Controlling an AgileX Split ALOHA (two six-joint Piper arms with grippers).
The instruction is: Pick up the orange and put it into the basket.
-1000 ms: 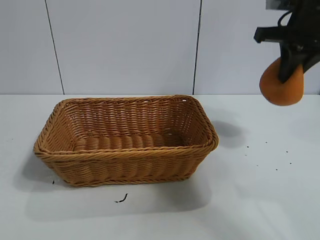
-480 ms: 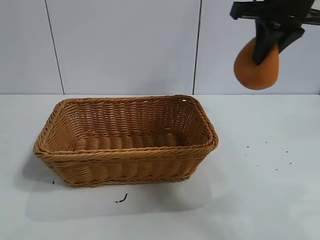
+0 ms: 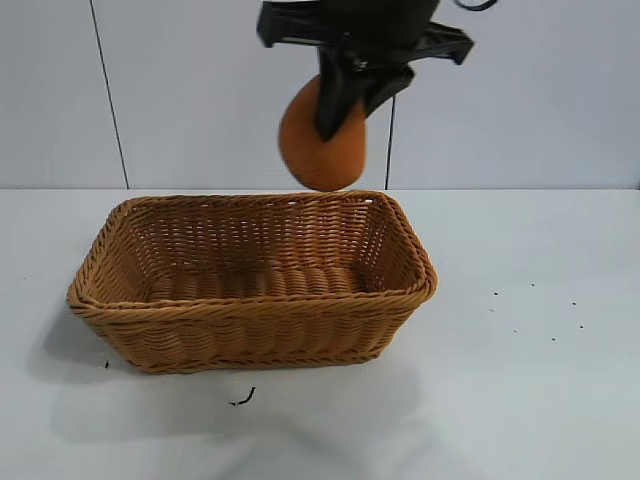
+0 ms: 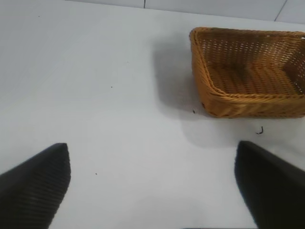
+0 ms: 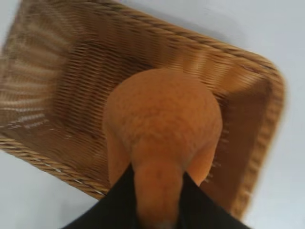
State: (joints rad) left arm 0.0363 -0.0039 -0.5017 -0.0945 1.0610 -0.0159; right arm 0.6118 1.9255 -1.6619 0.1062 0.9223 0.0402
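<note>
While gripping orange (image 3: pixel 322 150) by knobby stem end, my right gripper (image 3: pixel 342 110) is staying clamped narrow on it, fruit hanging below jaws. Orange is hovering above basket (image 3: pixel 120 310), over rear rim in exterior view; wrist view is showing it over interior. Am aiming for basket middle, lowering inside walls before opening, avoiding bounce-out. My left gripper (image 4: pixel 152 191) is idling wide open, holding nothing, above worktop (image 3: pixel 540 400), well apart from basket.

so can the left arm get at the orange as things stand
Probably not easily. The orange hangs high over the basket, clamped in the right tool. The left tool sits open and low over bare table, with the basket's near wall between it and the fruit.
</note>
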